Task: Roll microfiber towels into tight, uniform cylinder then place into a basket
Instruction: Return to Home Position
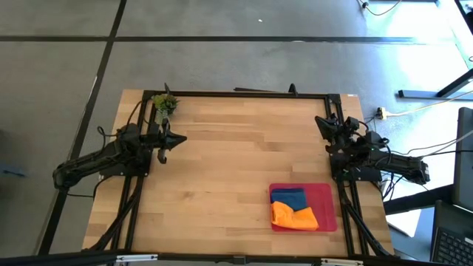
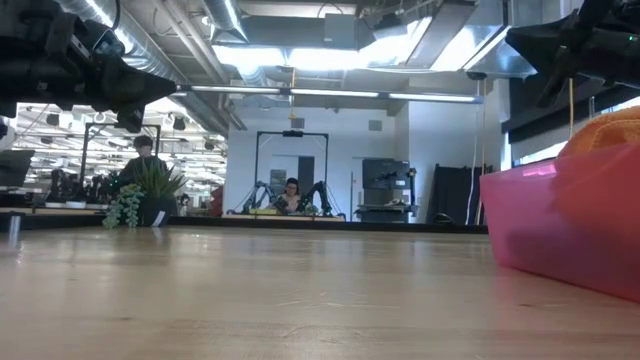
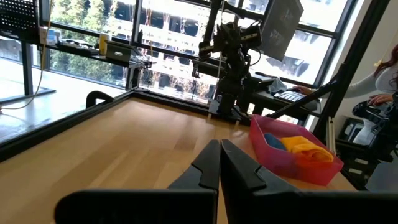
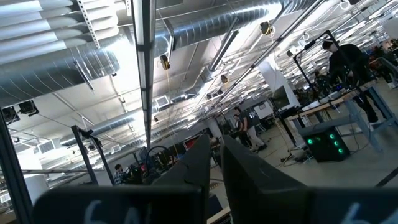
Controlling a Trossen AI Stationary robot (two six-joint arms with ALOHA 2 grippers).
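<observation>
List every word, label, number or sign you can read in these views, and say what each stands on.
No text can be read in any view.
Red tray, blue towel, orange towel: plain, no print shows.
Wooden table: no marks.
Box with green lights in the room: lights only, any lettering is too small to read.

Blue towel, bright orange towel, red basket, pale wood-grain table.
</observation>
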